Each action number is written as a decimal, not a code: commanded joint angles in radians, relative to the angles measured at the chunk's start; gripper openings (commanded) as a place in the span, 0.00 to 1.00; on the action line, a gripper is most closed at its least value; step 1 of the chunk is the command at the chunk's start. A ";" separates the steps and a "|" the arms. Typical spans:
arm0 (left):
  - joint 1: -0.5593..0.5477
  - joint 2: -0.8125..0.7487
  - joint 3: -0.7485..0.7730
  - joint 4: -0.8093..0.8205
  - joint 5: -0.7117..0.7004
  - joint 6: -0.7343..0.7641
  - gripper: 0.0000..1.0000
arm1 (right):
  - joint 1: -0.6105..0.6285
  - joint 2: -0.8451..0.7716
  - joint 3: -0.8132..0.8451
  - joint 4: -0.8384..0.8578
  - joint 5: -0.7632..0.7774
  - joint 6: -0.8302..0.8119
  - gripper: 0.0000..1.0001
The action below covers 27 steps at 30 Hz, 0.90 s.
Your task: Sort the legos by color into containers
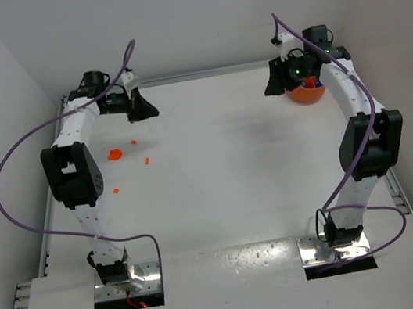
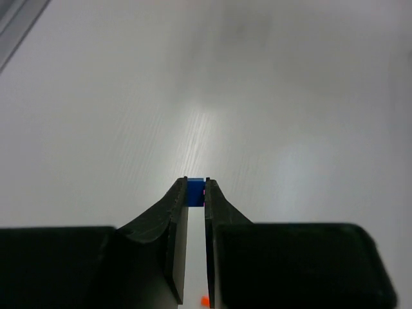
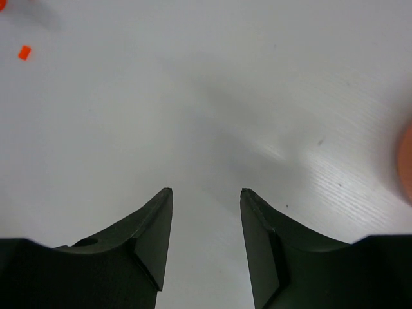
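A tiny blue lego (image 2: 195, 193) is pinched between the tips of my left gripper (image 2: 196, 181), which is shut on it and held above the white table. From above, the left gripper (image 1: 143, 109) hangs at the back left. Several orange-red legos (image 1: 115, 154) lie scattered on the table below and left of it, and one orange lego (image 2: 205, 300) shows under the fingers. My right gripper (image 3: 206, 191) is open with nothing between its fingers. It hovers at the back right (image 1: 278, 83), just left of the orange container (image 1: 306, 93).
The orange bowl's rim (image 3: 407, 161) shows at the right edge of the right wrist view, and an orange lego (image 3: 24, 53) lies far off at its upper left. White walls close in the table (image 1: 224, 167) at the back and sides.
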 commanded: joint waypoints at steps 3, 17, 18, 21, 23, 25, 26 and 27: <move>-0.077 -0.128 -0.069 0.337 0.225 -0.643 0.00 | 0.068 -0.151 -0.123 0.290 -0.078 0.001 0.47; -0.157 -0.097 -0.263 0.996 0.073 -2.000 0.00 | 0.223 -0.345 -0.648 1.055 -0.156 0.040 0.47; -0.157 -0.098 -0.275 0.996 0.049 -2.017 0.00 | 0.235 -0.345 -0.659 1.077 -0.156 0.056 0.47; -0.179 -0.124 -0.296 0.945 0.013 -2.030 0.00 | 0.281 -0.334 -0.685 1.160 -0.131 0.093 0.47; -0.179 -0.124 -0.287 0.945 0.013 -2.007 0.00 | 0.315 -0.304 -0.685 1.197 -0.131 0.126 0.47; -0.179 -0.133 -0.272 1.000 -0.019 -1.979 0.00 | 0.333 -0.279 -0.672 1.227 -0.160 0.160 0.47; -0.179 -0.162 -0.272 1.022 -0.039 -1.960 0.00 | 0.352 -0.264 -0.639 1.237 -0.171 0.181 0.47; -0.179 -0.171 -0.272 1.022 -0.059 -1.891 0.00 | 0.361 -0.230 -0.622 1.237 -0.186 0.191 0.47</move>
